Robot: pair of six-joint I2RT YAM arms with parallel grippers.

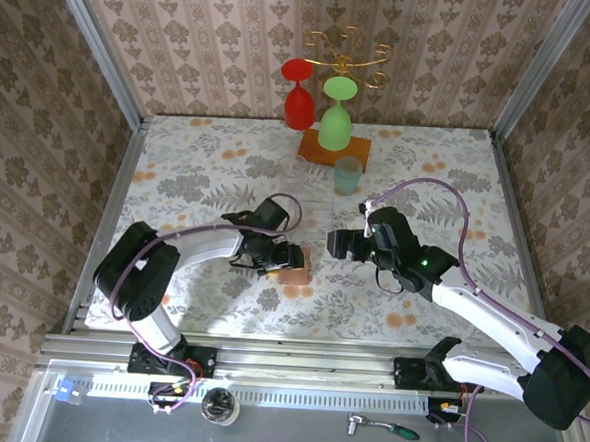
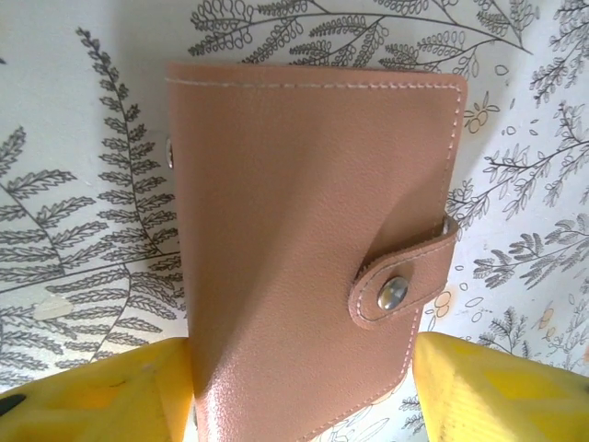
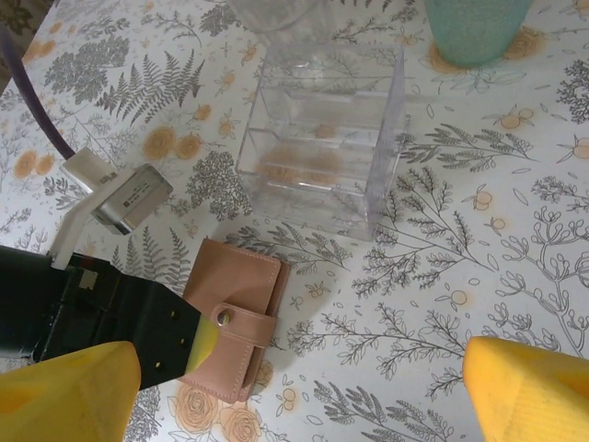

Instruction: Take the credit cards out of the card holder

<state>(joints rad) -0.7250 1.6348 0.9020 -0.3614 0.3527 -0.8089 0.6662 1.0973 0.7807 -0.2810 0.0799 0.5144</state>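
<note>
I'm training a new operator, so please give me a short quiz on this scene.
1. True or false: the card holder lies open with cards showing.
2. What sits between the left hand's fingers? A) card holder B) clear box C) teal cup
3. Fill in: the ___ hand hovers over the tablecloth beside the holder, jaws wide.
Key: 1 false, it is closed with the strap snapped; 2 A; 3 right hand.
</note>
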